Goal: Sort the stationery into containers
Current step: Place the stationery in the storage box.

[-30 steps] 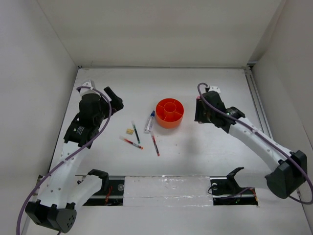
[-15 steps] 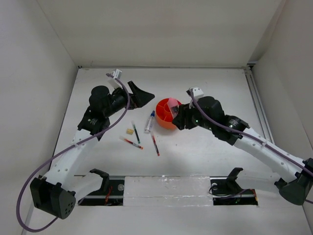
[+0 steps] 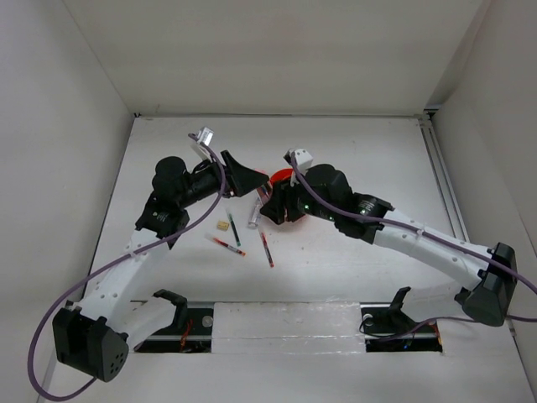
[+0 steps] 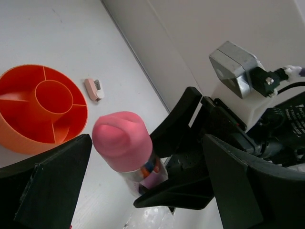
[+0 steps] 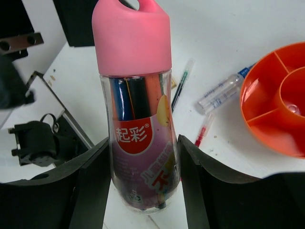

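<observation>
While my right hand (image 5: 143, 160) is clamped on the clear lower body of the pink tube (image 5: 133, 43), leaving the pink cap free above its fingers (image 5: 93, 186), the job as I judge it is to get that tube into the orange organiser (image 4: 28, 136) without fumbling it. The tube hangs in the air just beside the organiser, on the side toward my left arm. It is above the marker (image 5: 221, 90) and the thin pens (image 5: 180, 86) that lie on the surface (image 5: 228, 28) on that same side. My left hand (image 4: 145, 157) is spread wide, a finger on either side of the tube and touching nothing, so it looks set to receive it. If this is a handover, I should close the left hand on the cap or just under it, apart from the right fingers, and let the right go only once that grip is firm. The tube looks smooth and round, so I should squeeze across its middle or it may roll out. I cannot tell whether it fits the organiser's central cup, so I would lower it upright and slowly. A small eraser (image 4: 94, 89) lies just beyond the organiser.
</observation>
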